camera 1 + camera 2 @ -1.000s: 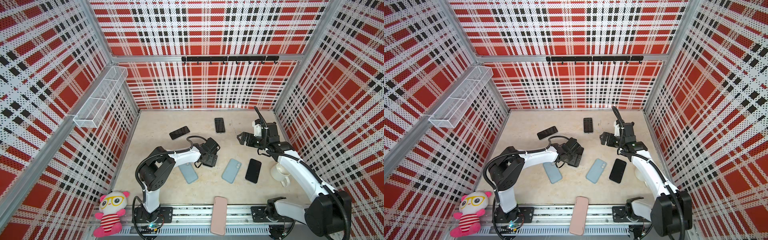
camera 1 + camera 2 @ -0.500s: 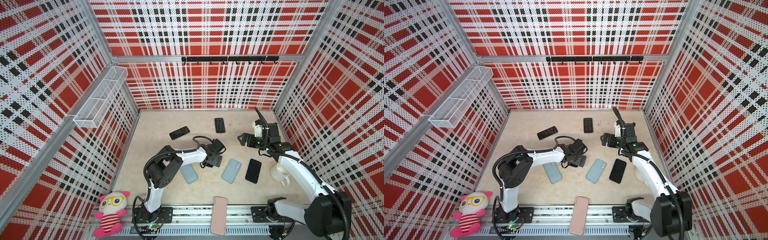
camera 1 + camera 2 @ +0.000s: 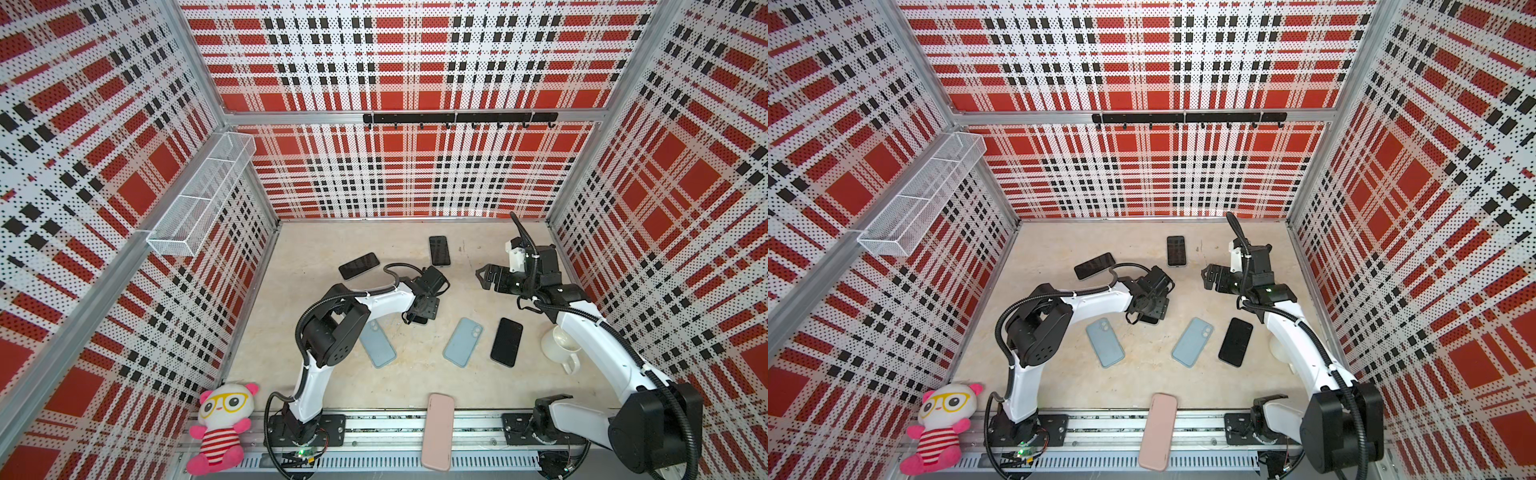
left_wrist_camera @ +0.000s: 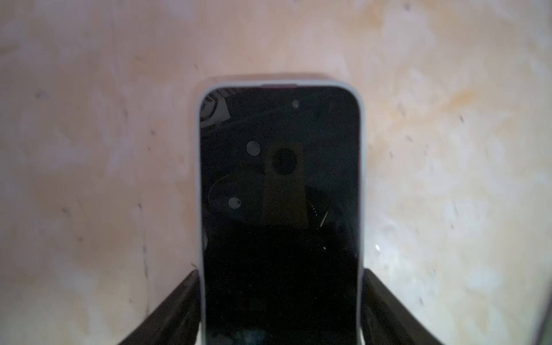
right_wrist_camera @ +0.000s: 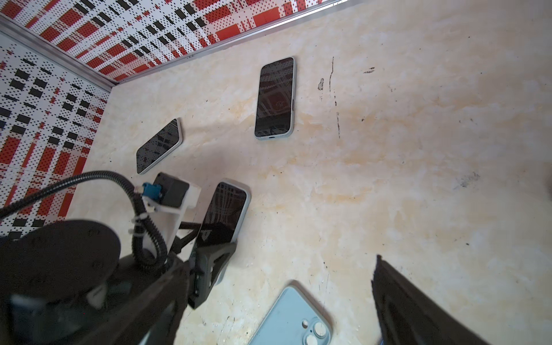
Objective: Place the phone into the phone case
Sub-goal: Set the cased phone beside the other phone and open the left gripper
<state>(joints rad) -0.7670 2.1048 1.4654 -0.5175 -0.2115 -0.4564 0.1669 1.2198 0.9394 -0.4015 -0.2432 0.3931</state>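
Left wrist view is showing what the top views are mostly hiding: the phone [image 4: 279,179], screen up and pale-rimmed, is lying over the table [image 4: 89,149] while the left gripper [image 4: 280,271] is pinching it, one dark finger [image 4: 170,307] meeting each long edge with no gap showing. In both top views that gripper's body is covering the phone near the table's middle, so only a dark corner [image 3: 417,320] is peeking out. The phone is sitting between and a little behind two blue shells, the left shell [image 3: 376,343] and the right shell [image 3: 463,341], touching neither; whether those are empty cases I cannot tell. The right gripper [image 3: 482,278] is hovering to the right of the phone with its jaws spread wide, holding nothing. Its own wrist view is catching both of its fingers [image 5: 418,307], and is giving a side angle on the gripped phone [image 5: 225,212]; whether that phone is lying flat or lifted I cannot tell. Beyond it the back phone [image 5: 276,98] and the slanted phone [image 5: 159,146] are lying screen up. Only the top views are taking in the black phone [image 3: 506,341] beside the right shell, the pink slab [image 3: 436,432] lying across the front rail, and the plush [image 3: 222,428]. The mug [image 3: 559,347] is showing plainly in a top view, while in a top view the right arm [image 3: 1296,345] is covering nearly all of it.
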